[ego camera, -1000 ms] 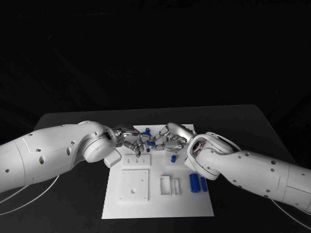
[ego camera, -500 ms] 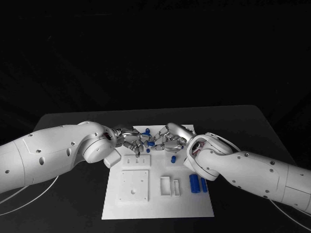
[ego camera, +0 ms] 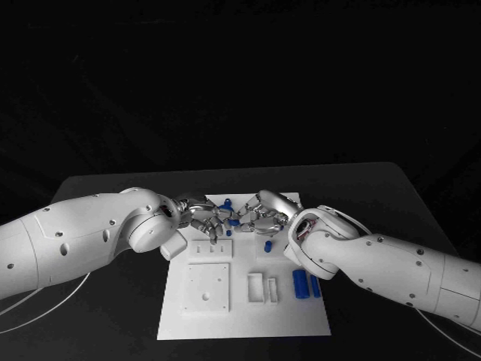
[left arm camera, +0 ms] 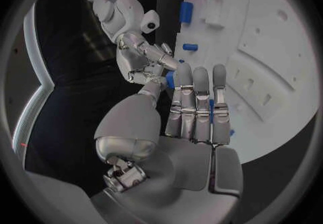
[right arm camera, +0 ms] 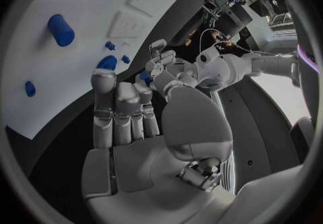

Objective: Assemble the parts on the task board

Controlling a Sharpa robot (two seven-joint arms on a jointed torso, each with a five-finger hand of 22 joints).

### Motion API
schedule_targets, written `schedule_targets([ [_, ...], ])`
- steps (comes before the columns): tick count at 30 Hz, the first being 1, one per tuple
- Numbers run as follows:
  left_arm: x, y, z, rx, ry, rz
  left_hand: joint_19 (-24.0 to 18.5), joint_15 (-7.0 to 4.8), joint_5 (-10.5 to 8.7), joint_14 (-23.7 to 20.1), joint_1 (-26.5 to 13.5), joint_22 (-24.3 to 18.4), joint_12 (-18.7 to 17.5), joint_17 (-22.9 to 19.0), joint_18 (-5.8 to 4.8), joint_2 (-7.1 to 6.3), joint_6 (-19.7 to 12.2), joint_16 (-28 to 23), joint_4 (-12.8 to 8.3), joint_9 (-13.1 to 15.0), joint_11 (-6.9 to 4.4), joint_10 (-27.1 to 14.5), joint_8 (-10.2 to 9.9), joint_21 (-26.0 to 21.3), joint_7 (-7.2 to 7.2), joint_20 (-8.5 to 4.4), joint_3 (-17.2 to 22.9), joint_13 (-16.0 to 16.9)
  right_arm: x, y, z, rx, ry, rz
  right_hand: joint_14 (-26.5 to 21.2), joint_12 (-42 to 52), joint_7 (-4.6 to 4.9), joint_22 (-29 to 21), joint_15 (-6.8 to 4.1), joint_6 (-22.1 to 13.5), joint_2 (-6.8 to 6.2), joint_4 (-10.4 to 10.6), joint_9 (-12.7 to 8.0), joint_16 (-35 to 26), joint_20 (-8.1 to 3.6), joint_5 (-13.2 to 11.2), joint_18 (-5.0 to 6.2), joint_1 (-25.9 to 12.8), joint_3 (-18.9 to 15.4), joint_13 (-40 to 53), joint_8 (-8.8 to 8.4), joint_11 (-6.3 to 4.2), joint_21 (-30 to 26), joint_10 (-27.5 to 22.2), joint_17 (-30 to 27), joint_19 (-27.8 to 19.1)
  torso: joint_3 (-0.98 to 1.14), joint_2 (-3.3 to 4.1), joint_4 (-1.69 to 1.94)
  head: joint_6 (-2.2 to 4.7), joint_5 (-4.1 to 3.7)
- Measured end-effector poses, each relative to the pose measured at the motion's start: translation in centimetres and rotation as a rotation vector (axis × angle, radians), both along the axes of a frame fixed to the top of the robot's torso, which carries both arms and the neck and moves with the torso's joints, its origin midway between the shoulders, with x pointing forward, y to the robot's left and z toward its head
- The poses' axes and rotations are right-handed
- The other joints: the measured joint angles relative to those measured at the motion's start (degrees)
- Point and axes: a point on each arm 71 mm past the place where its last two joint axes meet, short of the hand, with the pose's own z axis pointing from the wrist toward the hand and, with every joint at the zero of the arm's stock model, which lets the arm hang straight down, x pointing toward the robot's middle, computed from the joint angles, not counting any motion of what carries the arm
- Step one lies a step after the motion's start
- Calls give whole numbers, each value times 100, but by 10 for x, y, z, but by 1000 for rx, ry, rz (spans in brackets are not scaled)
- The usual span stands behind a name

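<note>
Both hands meet fingertip to fingertip over the far part of the task board point(ego camera: 240, 316): left hand point(ego camera: 203, 218) and right hand point(ego camera: 264, 214) together pinching one small blue part point(ego camera: 233, 222), lying directly between them, equally near, long axis unclear.

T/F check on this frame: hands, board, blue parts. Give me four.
1. Both hands meet over the far half of the task board. True.
2. The left hand and right hand have a small blue part between their fingertips. True.
3. The two blue cylinders lie on the black table, off the board. False: they lie on the board, near its right edge.
4. The right hand rests flat on the table. False: it is raised over the board.
</note>
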Motion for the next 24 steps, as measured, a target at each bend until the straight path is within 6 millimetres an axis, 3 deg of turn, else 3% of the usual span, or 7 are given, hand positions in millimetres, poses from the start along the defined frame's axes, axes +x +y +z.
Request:
schedule_targets([
  [5,0,0,0,-1,2,0,42,39,-190,2,-1,-242,-82,-57,0,-1,14,-100,39,-342,31,-31,-153,-194,6,41,39,-32,0,0,0,-2,0,-2,0,38,0,0,0,0,9,7,-1,0,0,-2,0,-10,94,42,0,0,29,18,0,0,1,-2,-1,-1,-3],
  [8,0,0,-1,-1,4,1,97,38,-354,2,-71,-352,-82,-57,0,-125,35,-126,-23,-454,31,-31,-154,-253,-14,34,117,-32,0,0,0,-2,0,-2,0,39,0,0,0,0,21,-23,0,0,0,-39,0,-23,127,74,0,1,29,20,0,0,1,-2,-2,-1,-4],
  [14,0,0,-1,2,8,4,154,38,-442,2,-14,-496,-103,-57,0,-246,109,-126,92,-575,29,-32,-154,-332,-69,50,2,-28,-1,0,0,-3,-1,0,0,38,0,0,0,0,20,-38,-1,0,0,-40,0,-23,143,94,0,7,57,51,-1,0,0,-2,-2,2,-4],
  [24,0,1,-2,7,16,9,195,38,-693,2,31,-588,-103,-57,0,-319,85,-147,308,-678,40,-63,-153,-394,-88,51,-207,-8,-1,0,-1,-7,-2,0,-1,61,0,0,1,0,0,-38,-1,0,0,-45,1,-43,144,110,0,1,57,58,-1,0,-3,-1,-2,-3,-9],
])
